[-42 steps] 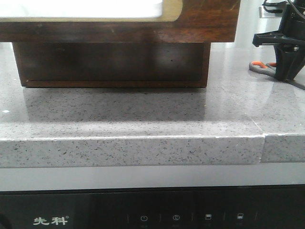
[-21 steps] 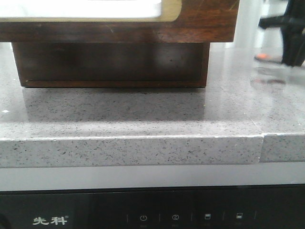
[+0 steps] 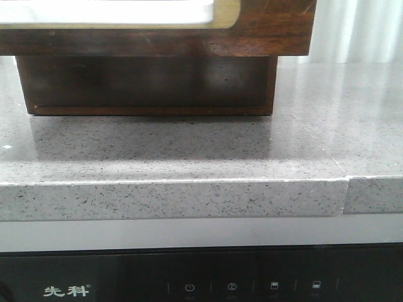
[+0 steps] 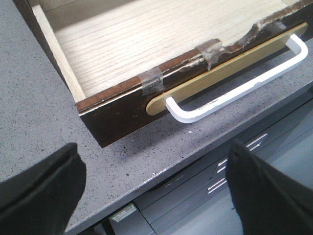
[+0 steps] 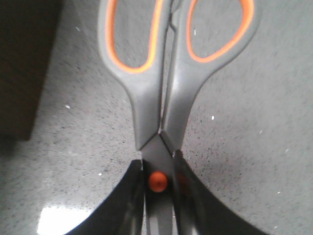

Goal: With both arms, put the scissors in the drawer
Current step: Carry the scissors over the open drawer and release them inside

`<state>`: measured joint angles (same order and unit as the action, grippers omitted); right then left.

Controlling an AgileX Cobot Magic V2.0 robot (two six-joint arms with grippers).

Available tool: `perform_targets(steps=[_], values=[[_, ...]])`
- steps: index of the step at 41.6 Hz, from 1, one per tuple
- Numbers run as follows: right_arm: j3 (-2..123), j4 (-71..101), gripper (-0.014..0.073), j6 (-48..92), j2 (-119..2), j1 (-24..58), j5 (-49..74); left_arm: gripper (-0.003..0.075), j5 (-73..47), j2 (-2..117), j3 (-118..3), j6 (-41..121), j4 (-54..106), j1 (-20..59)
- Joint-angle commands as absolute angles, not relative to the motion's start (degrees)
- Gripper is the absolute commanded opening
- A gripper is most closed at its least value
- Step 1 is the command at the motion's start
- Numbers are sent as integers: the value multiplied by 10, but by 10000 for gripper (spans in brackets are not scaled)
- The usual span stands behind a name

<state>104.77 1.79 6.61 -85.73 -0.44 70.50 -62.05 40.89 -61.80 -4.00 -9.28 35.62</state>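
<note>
The scissors (image 5: 151,98), with grey handles and orange loop linings, show only in the right wrist view. My right gripper (image 5: 159,169) is shut on them at the orange pivot, and their handles point away over the grey counter. The drawer (image 3: 264,31), dark brown with a white tan-edged panel, fills the top of the front view. In the left wrist view the drawer (image 4: 122,112) stands open, with a bare light-wood inside and a white handle (image 4: 234,93). My left gripper (image 4: 154,149) is open and empty over the counter edge, in front of the drawer. Neither arm shows in the front view.
The grey speckled counter (image 3: 189,151) has a seam at the front right (image 3: 346,179). A dark brown box (image 3: 151,85) sits under the drawer front. A black appliance panel (image 3: 189,286) lies below the counter. Grey cabinet drawers (image 4: 195,196) show below the counter edge.
My right gripper closed on the scissors at the far right of the counter, lifted them and left the front view. The drawer has not moved.
</note>
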Motion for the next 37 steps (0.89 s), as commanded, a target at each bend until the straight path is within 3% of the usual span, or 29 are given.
perform_targets(steps=[1, 9, 17, 29, 37], values=[[1064, 58, 77, 116, -794, -4, 677, 563, -578, 410, -636, -46, -93, 361], [1064, 201, 77, 259, -741, 15, 677, 563, -578, 410, -636, -46, -93, 361], [1064, 327, 77, 411, -744, 90, 678, 563, -578, 410, -636, -46, -93, 361], [1067, 324, 77, 488, -812, 238, 629, 563, -578, 410, -636, -46, -93, 361], [1094, 277, 77, 501, -890, 293, 610, 563, -578, 410, -636, -46, -93, 361]])
